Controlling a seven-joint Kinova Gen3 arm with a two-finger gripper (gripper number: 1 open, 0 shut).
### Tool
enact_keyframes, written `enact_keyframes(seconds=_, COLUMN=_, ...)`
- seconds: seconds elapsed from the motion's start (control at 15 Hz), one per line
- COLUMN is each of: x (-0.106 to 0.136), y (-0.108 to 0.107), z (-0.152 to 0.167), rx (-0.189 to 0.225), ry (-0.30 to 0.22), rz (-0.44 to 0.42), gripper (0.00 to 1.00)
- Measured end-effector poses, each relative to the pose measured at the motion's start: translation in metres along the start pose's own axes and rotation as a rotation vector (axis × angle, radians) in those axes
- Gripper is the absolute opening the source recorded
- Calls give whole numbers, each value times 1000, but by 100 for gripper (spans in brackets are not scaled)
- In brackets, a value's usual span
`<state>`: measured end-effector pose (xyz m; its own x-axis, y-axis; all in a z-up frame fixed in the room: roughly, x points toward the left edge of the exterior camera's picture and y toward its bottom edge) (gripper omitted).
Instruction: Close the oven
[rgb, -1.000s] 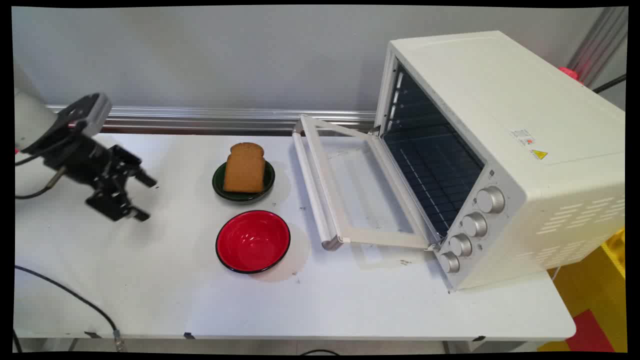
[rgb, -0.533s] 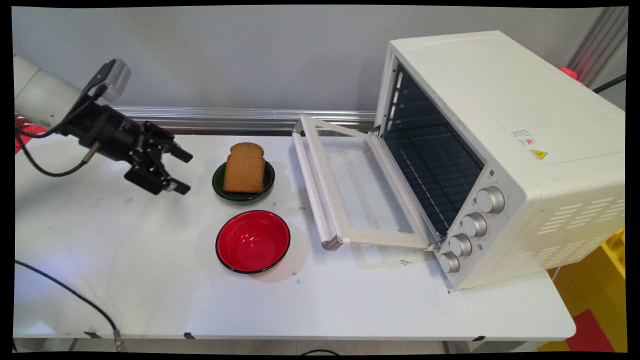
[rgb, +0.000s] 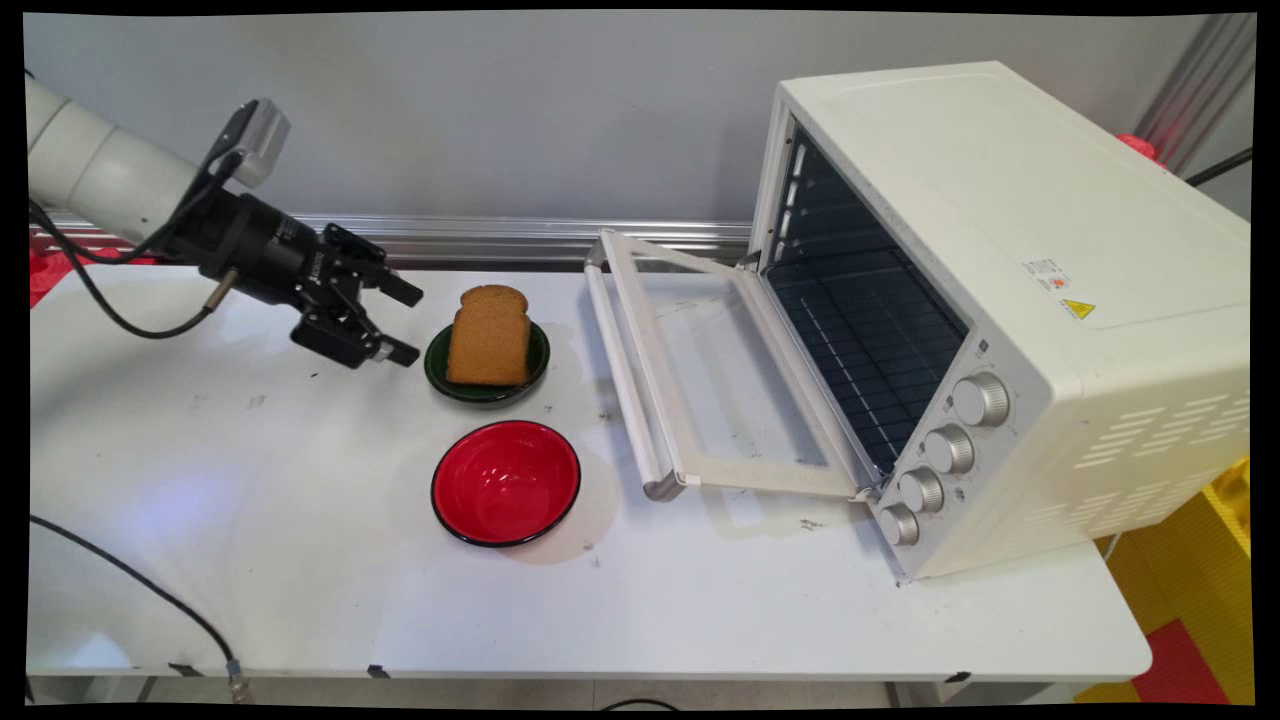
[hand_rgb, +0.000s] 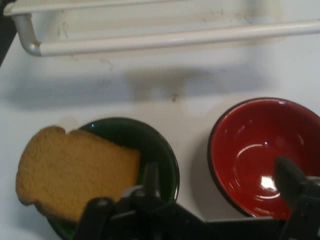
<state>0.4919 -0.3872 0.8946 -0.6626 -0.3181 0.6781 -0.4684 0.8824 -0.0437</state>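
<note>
A brown slice of bread (rgb: 488, 335) (hand_rgb: 72, 170) leans on a small dark green plate (rgb: 535, 360) (hand_rgb: 160, 150). My gripper (rgb: 408, 322) (hand_rgb: 217, 180) hangs just left of that plate, apart from it, open and holding nothing. In the hand view one finger (hand_rgb: 151, 177) stands over the green plate's rim and the other finger (hand_rgb: 292, 182) over the red bowl (hand_rgb: 260, 150). The red bowl (rgb: 506, 483) with a black rim sits empty in front of the plate.
A white toaster oven (rgb: 1000, 300) stands at the right with its glass door (rgb: 700, 370) folded down open above the table, handle (rgb: 622, 375) (hand_rgb: 165, 40) toward the plate. A black cable (rgb: 130, 585) trails over the table's near left corner.
The arm has swung up and to the right from the table's left side, bringing the open gripper close beside the green plate. Bread, bowl and oven have not moved.
</note>
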Motion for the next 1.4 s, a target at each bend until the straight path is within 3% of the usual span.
enact_keyframes(seconds=0.07, x=1, y=-1, z=1, rx=0, ry=4, rz=5, gripper=0)
enact_keyframes(seconds=0.73, x=4, y=-6, z=29, rx=-30, ry=27, rz=-8, gripper=0)
enact_keyframes(seconds=1.4, x=4, y=-8, z=111, rx=-52, ry=64, rz=-32, gripper=0)
